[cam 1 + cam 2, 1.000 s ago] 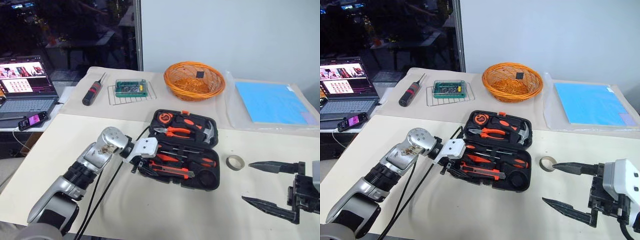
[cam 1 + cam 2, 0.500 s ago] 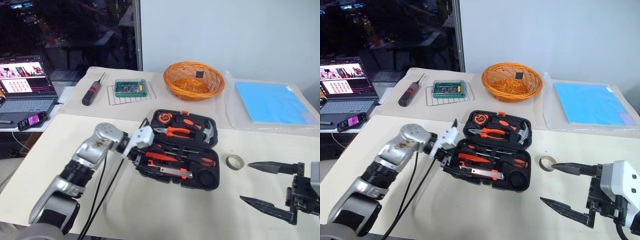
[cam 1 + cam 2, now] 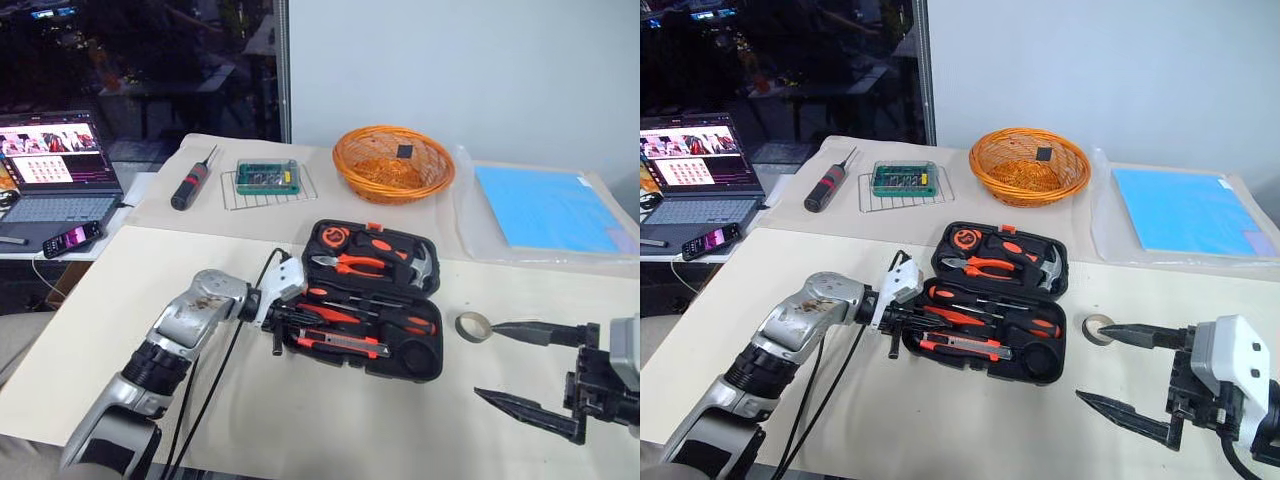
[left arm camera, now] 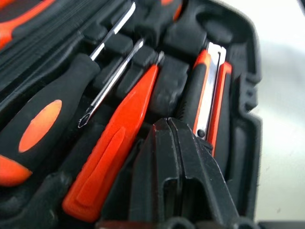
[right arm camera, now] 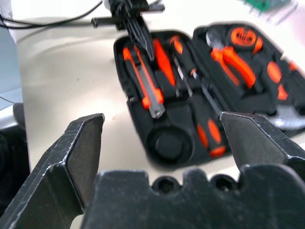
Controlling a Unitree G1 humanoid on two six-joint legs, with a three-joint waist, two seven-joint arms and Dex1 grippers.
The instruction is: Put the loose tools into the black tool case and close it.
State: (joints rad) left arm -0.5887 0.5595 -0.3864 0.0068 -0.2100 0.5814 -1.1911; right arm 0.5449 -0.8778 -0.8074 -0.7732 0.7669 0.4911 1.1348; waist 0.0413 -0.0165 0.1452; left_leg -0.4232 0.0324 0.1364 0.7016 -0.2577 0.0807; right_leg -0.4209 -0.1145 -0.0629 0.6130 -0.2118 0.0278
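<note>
Since a second ago the left gripper (image 3: 296, 318) has dipped its wrist, and its fingers, then apart at the case's near-left corner, now lie pressed together with nothing between them, tips over the left end of the lower tray. The right gripper (image 3: 1137, 378) has kept its place near the front right of the table (image 3: 120, 290), jaws spread wide and holding nothing.

From the head views the black tool case (image 3: 372, 298) lies open on the table, lid half toward the basket (image 3: 394, 161), its long side running left to right. The screwdrivers (image 3: 375, 318) and the utility knife (image 3: 342, 344) lie in their recesses along that same line. A tape roll (image 3: 473, 325) sits just right of the case.

Up close, the left wrist view shows the closed fingers (image 4: 190, 162) between an orange handle (image 4: 119, 143) and the knife (image 4: 209, 95), and a cross-tipped shaft (image 4: 112, 83) pointing back toward the camera. Seen from the right wrist view, the left fingers (image 5: 140, 33) point down into the tray.
</note>
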